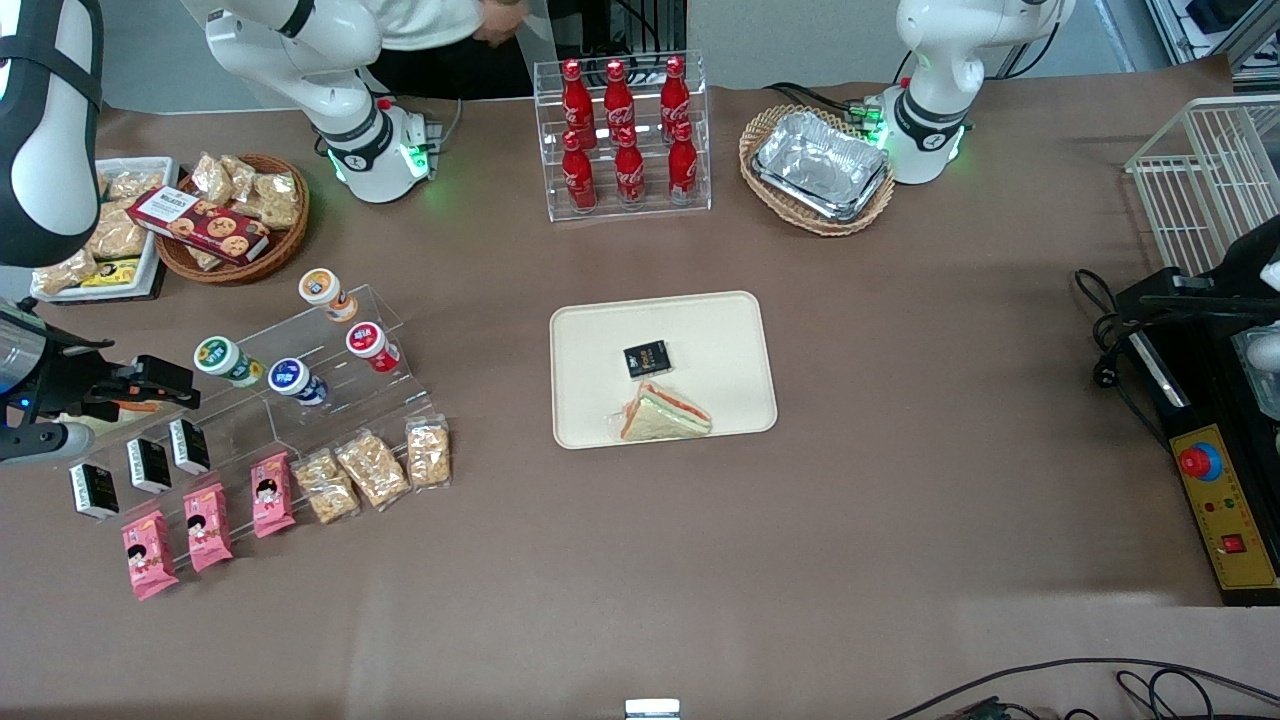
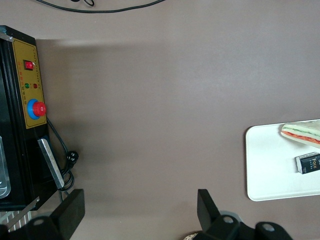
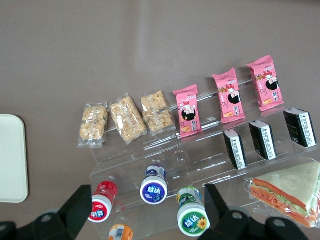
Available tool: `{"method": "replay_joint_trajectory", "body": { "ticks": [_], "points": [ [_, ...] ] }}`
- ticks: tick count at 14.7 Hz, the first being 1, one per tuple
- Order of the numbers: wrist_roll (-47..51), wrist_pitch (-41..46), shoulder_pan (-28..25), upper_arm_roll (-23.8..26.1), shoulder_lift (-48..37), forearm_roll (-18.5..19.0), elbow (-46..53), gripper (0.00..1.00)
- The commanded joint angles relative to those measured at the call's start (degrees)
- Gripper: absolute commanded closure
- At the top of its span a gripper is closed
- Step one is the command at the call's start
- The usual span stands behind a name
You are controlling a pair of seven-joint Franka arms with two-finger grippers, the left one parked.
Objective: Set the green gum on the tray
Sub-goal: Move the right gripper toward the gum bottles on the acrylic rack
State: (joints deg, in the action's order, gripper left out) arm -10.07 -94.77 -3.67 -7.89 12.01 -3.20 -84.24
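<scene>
The approach is in hand: the gripper (image 3: 145, 212), fingers apart and empty, hovers just short of the green gum (image 3: 192, 216), and must descend, clamp it, then reach the tray (image 1: 600, 330).

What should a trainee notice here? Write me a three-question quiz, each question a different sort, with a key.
1. True or false: the green gum already lies on the tray.
2. Pick one. The gripper is: A) open, close beside the green gum; B) shut on the blue-lidded bottle; C) hanging over the tray.
3. Fill in: on the tray lie a small black packet and a ____.

Key: 1 false, as it stands apart from the tray, toward the working arm's end of the table; 2 A; 3 sandwich.
</scene>
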Motion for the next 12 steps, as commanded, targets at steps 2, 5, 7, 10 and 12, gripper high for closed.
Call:
{"method": "replay_joint_trajectory", "body": {
  "ticks": [2, 5, 7, 10, 12],
  "points": [
    [-0.82, -0.68, 0.25, -0.28, -0.05, -0.31, -0.40, 0.00],
    [-2.74, -0.33, 0.42, -0.54, -0.23, -0.40, -1.10, 0.00],
    [-8.00, -0.94, 0.16, -3.26, -1.10, -1.36, -3.29, 0.00],
    [-9.61, -2.96, 0.16, -3.80, -5.05, -1.28, -8.90, 0.00],
    [-12.58, -6.63, 0.16, -4.76, -9.26, -1.19, -16.00, 0.00]
  ]
}}
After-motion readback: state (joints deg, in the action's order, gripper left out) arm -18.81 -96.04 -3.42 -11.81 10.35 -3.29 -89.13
